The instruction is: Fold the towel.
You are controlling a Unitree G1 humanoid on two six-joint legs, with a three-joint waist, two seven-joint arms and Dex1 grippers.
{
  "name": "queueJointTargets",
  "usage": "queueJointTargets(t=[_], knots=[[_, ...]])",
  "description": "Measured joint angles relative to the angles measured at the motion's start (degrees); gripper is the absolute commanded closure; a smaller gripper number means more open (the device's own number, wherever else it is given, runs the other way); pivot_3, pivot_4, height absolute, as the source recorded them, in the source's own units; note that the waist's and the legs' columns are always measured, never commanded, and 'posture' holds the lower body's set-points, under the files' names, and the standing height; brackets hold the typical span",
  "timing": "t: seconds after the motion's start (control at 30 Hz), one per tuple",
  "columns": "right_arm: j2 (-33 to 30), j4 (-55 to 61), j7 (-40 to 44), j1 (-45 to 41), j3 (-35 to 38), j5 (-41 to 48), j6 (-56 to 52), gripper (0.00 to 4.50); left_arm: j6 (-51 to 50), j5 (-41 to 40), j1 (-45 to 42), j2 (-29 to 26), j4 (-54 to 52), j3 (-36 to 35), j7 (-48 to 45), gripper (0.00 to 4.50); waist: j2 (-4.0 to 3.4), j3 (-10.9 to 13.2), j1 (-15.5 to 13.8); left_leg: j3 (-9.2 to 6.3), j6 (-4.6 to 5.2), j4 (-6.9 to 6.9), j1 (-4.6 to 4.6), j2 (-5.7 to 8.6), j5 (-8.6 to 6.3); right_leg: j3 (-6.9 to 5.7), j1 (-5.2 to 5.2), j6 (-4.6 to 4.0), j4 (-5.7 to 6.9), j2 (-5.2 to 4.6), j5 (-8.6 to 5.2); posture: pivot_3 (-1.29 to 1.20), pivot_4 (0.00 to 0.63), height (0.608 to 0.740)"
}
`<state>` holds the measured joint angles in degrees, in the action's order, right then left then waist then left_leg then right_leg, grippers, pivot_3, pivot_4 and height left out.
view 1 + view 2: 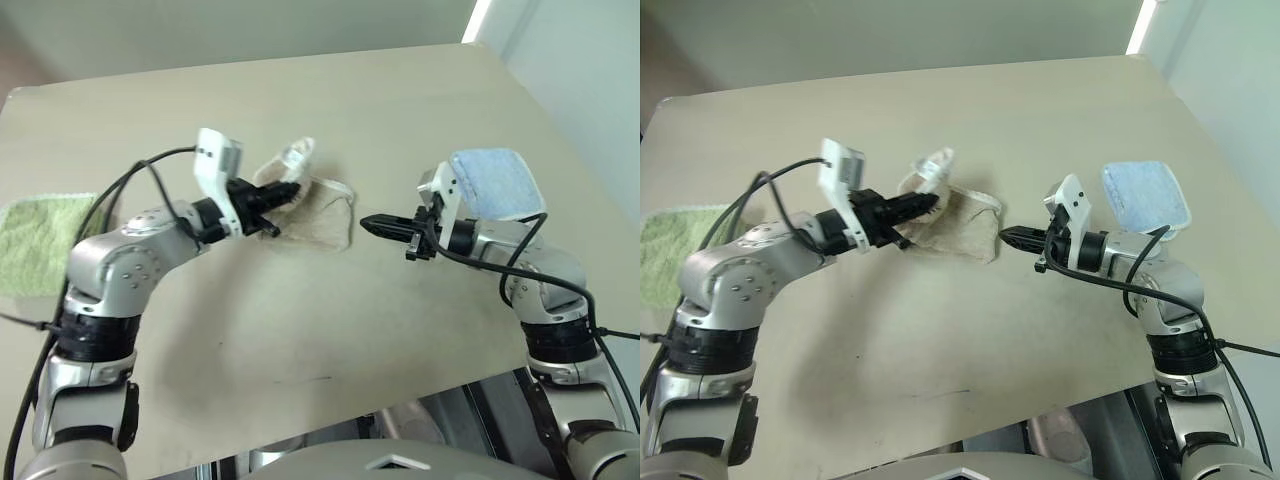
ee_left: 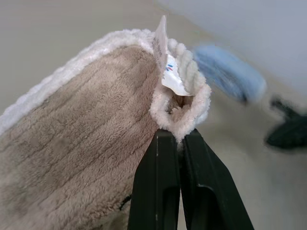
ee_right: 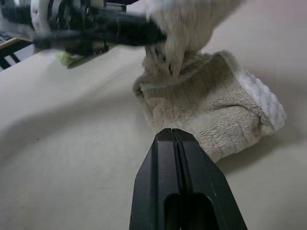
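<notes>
Both grippers hover mid-table: left gripper (image 1: 285, 192) pinches the towel (image 1: 318, 222) edge aloft; right gripper (image 1: 372, 225) clenched, empty, beside it.

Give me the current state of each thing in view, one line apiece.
Beige terry cloth towel with white corded edging: bunched on the table, one end lifted off it.
Left hand: shut on the towel's raised edge.
Right hand: shut, empty, just short of the towel.
Lime-green towel: lying flat at the table's left edge.
Light blue towel: folded, lying beyond the right arm.
</notes>
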<state>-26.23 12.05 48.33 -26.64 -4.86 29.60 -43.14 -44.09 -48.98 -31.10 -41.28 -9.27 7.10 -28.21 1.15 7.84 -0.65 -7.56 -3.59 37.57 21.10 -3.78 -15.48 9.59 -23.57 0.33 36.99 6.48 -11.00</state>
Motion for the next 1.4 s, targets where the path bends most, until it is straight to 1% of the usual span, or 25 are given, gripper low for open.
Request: queueJointTargets(t=[0.07, 0.1, 0.13, 0.17, 0.3, 0.43, 0.5, 0.53, 0.73, 0.77, 0.83, 0.9, 1.0, 1.07, 1.1, 1.17, 1.2, 1.3, 1.4], knots=[[0.2, 0.6, -0.7, 0.6, 0.2, 0.1, -0.2, 4.50, 1.7, 5.8, -1.9, 0.8, 1.2, 4.5, -3.9, 4.48, 0.00, 0.0, 0.0, -0.03, 0.05, 0.10, 0.01, 0.00, -0.03, 0.01, 0.05, 0.02, 0.00, 0.01, 0.01, 0.00, 0.150, 0.740], [0.3, 0.8, -0.9, 0.8, 0.2, 0.1, -0.3, 4.50, 2.1, 7.5, -2.4, 1.4, 1.9, 6.0, -5.3, 4.48, 0.00, 0.0, 0.0, -0.03, 0.07, 0.13, 0.01, 0.00, -0.04, 0.00, 0.07, 0.08, -0.01, 0.02, 0.04, 0.00, 0.150, 0.740], [0.2, 1.2, -1.5, 1.1, 0.2, 0.1, -0.4, 4.50, 2.8, 9.6, -2.8, 2.1, 2.7, 7.5, -7.2, 3.98, 0.00, 0.0, 0.0, -0.03, 0.09, 0.17, 0.03, 0.00, -0.05, 0.01, 0.07, 0.10, -0.01, 0.01, 0.05, 0.00, 0.150, 0.740], [0.2, 1.6, -1.9, 1.3, 0.3, 0.1, -0.5, 4.50, 2.9, 10.9, -2.8, 2.3, 3.1, 8.4, -8.4, 3.82, 0.00, 0.0, 0.0, -0.04, 0.14, 0.25, 0.07, 0.00, -0.08, 0.01, 0.07, 0.11, -0.01, 0.01, 0.05, 0.00, 0.150, 0.740], [0.1, 2.5, -3.1, 2.0, 1.5, 0.1, -0.8, 4.50, 3.0, 14.8, -2.8, 3.6, 4.8, 9.3, -11.7, 2.42, 0.00, 0.0, -0.1, -0.07, 0.29, 0.38, 0.12, -0.01, -0.17, 0.01, 0.08, 0.14, -0.01, 0.03, 0.06, 0.00, 0.150, 0.740], [0.0, 2.9, -3.8, 2.5, 1.7, 0.1, -1.0, 4.50, 2.6, 15.0, -2.8, 5.2, 4.9, 6.6, -13.3, 1.02, 0.00, 0.0, -0.1, -0.06, 0.30, 0.41, 0.11, -0.01, -0.17, 0.00, 0.11, 0.19, -0.01, 0.03, 0.08, 0.00, 0.150, 0.740], [-0.1, 3.0, -4.3, 2.5, 1.7, 0.0, -0.9, 4.50, 2.2, 14.1, -2.8, 6.3, 4.9, 3.7, -13.7, 0.29, 0.00, 0.0, -0.1, -0.07, 0.30, 0.42, 0.11, -0.01, -0.17, 0.00, 0.13, 0.21, -0.01, 0.03, 0.09, 0.00, 0.150, 0.740], [0.0, 2.9, -4.6, 2.4, 1.7, -0.1, -0.8, 4.50, 1.7, 13.4, -2.8, 6.8, 4.9, 2.0, -13.8, 0.02, 0.00, 0.0, 0.0, -0.06, 0.30, 0.44, 0.11, -0.01, -0.17, 0.00, 0.13, 0.22, -0.01, 0.03, 0.10, 0.00, 0.150, 0.740], [0.4, -0.2, -6.4, -1.4, 1.8, -1.2, 0.5, 4.50, 1.2, 12.6, -0.8, 7.2, 4.7, -4.7, -13.1, 0.02, 0.00, 0.0, 0.0, -0.08, 0.32, 0.46, 0.08, -0.03, -0.16, 0.03, 0.13, 0.25, -0.01, 0.03, 0.16, 0.00, 0.150, 0.740], [0.5, -0.9, -6.7, -2.0, 1.8, -1.4, 0.6, 4.50, 1.2, 12.6, -0.5, 7.6, 5.0, -5.9, -12.4, 0.18, 0.00, 0.0, 0.0, -0.08, 0.32, 0.46, 0.08, -0.04, -0.16, 0.03, 0.13, 0.25, -0.01, 0.03, 0.16, 0.00, 0.150, 0.740], [1.7, -2.6, -6.9, -3.7, 1.7, -1.7, 1.1, 4.50, 1.4, 12.7, -0.6, 9.1, 6.9, -9.6, -9.8, 0.61, 0.00, 0.0, 0.0, -0.08, 0.32, 0.45, 0.08, -0.06, -0.16, 0.03, 0.12, 0.22, 0.00, 0.03, 0.18, 0.00, 0.150, 0.740], [3.0, -4.0, -7.2, -5.8, 1.5, -2.0, 1.7, 4.50, 2.7, 13.9, -0.6, 9.3, 9.3, -11.7, -8.0, 1.30, 0.00, 0.0, 0.0, -0.10, 0.34, 0.44, 0.08, -0.09, -0.16, 0.03, 0.09, 0.20, 0.00, 0.05, 0.20, 0.00, 0.150, 0.740], [5.7, -7.6, -7.2, -9.4, 0.2, -3.6, 3.9, 4.50, 5.8, 17.5, -0.6, 10.0, 11.6, -11.3, -7.7, 2.38, -0.01, 0.0, 0.0, -0.15, 0.37, 0.43, 0.08, -0.09, -0.17, 0.02, 0.06, 0.18, 0.00, 0.05, 0.21, 0.00, 0.150, 0.740], [7.6, -9.9, -7.2, -10.7, -1.7, -4.9, 5.4, 4.50, 7.3, 19.2, -0.8, 11.1, 12.7, -10.4, -7.8, 3.18, 0.00, 0.0, -0.1, -0.25, 0.46, 0.44, 0.14, -0.08, -0.22, 0.01, 0.02, 0.17, 0.00, 0.02, 0.21, 0.00, 0.150, 0.740], [8.3, -11.1, -7.1, -11.1, -2.9, -5.5, 6.3, 4.50, 8.0, 19.8, -1.0, 11.4, 13.3, -9.8, -8.1, 3.51, 0.00, 0.0, -0.2, -0.31, 0.47, 0.47, 0.25, -0.09, -0.23, -0.01, -0.06, 0.16, 0.00, -0.02, 0.21, 0.00, 0.150, 0.740], [9.4, -13.8, -7.0, -11.4, -4.0, -6.9, 7.7, 4.50, 9.4, 21.6, -1.3, 11.5, 14.1, -8.5, -9.2, 4.29, 0.01, 0.0, -0.2, -0.71, 0.47, 0.48, 0.49, -0.10, -0.23, -0.01, -0.31, 0.16, 0.01, -0.04, 0.23, 0.00, 0.150, 0.740], [9.7, -15.8, -6.9, -11.5, -4.8, -7.8, 8.7, 4.50, 10.4, 22.8, -1.3, 11.5, 14.5, -7.4, -10.1, 4.47, 0.00, 0.0, -0.2, -0.79, 0.47, 0.50, 0.58, -0.09, -0.23, -0.01, -0.41, 0.17, 0.01, -0.05, 0.24, 0.00, 0.150, 0.740], [11.2, -21.3, -6.8, -11.8, -6.9, -10.7, 10.8, 4.50, 12.4, 25.7, -1.3, 11.5, 16.1, -4.2, -12.6, 4.47, 0.01, 0.0, -0.2, -0.89, 0.47, 0.53, 0.84, -0.08, -0.23, -0.02, -0.71, 0.18, 0.02, -0.06, 0.28, 0.00, 0.150, 0.740], [13.5, -29.3, -7.9, -12.5, -9.1, -14.6, 12.9, 4.50, 15.4, 30.2, -0.5, 10.8, 18.6, -0.7, -14.4, 4.47, 0.01, 0.0, -0.1, -0.98, 0.48, 0.47, 0.88, -0.11, -0.23, 0.00, -0.79, 0.16, 0.03, -0.05, 0.31, 0.00, 0.150, 0.740]])
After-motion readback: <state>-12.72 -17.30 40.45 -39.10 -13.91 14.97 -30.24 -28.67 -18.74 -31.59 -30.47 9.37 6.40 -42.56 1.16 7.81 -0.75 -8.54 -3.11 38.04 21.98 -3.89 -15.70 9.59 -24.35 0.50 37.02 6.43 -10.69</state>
